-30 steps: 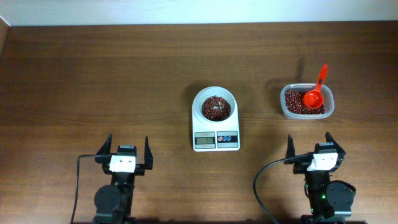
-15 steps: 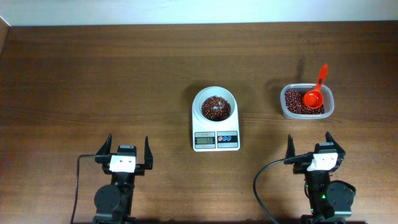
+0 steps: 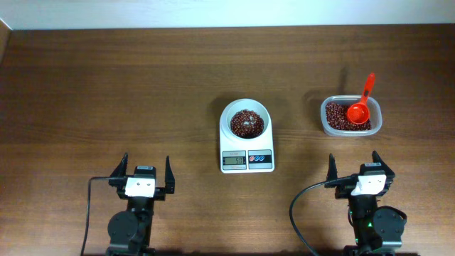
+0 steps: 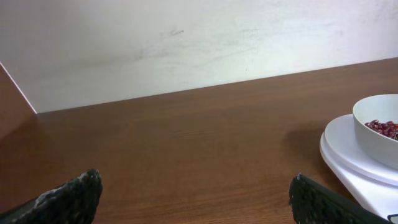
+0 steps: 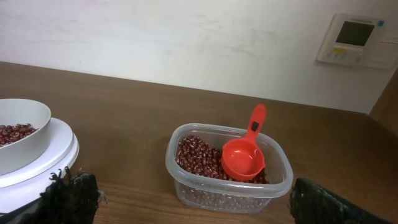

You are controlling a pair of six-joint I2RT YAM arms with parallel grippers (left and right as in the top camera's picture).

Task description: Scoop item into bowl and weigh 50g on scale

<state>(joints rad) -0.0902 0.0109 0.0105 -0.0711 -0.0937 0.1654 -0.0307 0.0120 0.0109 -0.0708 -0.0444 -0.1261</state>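
The white bowl [image 3: 246, 119] stands on the white scale [image 3: 247, 146] at the table's middle, with a heap of red-brown beans [image 3: 246, 123] inside it. More beans [image 3: 335, 115] fill a clear plastic tub [image 3: 350, 116] to the right, where a red scoop [image 3: 359, 110] rests. In the right wrist view the tub [image 5: 227, 168] and scoop [image 5: 244, 155] lie straight ahead, the bowl [image 5: 22, 134] at the left edge. My left gripper [image 3: 143, 173] and right gripper [image 3: 354, 169] sit near the front edge, both open and holding nothing. The left wrist view catches the bowl [image 4: 379, 127] at far right.
A pale wall runs behind the table, with a wall panel [image 5: 349, 38] at upper right in the right wrist view. Black cables [image 3: 298, 206] trail from both arm bases. Bare wooden tabletop [image 3: 106, 92] stretches left of the scale.
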